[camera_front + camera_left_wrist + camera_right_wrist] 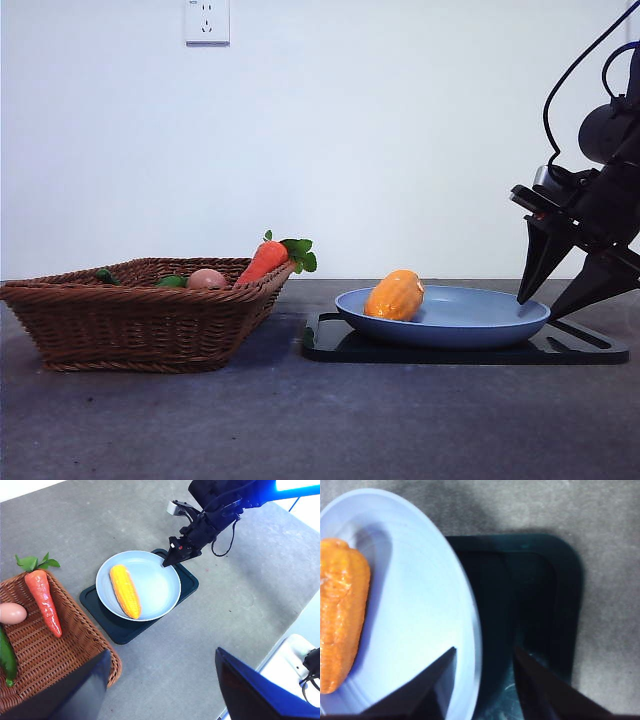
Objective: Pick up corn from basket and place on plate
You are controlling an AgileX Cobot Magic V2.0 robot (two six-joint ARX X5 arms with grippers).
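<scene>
The corn [395,296] [125,591] [340,615], a yellow-orange cob, lies on the light-blue plate [480,315] [160,587] [420,605], toward the side nearer the basket. Left of the plate stands the brown wicker basket [120,320] [45,655]. My right gripper [540,308] [170,560] [485,650] hovers open and empty just above the plate's far-right rim, apart from the corn. High above the table, my left gripper [162,652] is open and holds nothing; the front view does not show it.
The plate rests on a flat black tray [580,350] [112,630] [540,605]. In the basket lie a carrot [262,262] [44,600], a brownish-pink round item [207,279] [11,613] and a green vegetable [6,660].
</scene>
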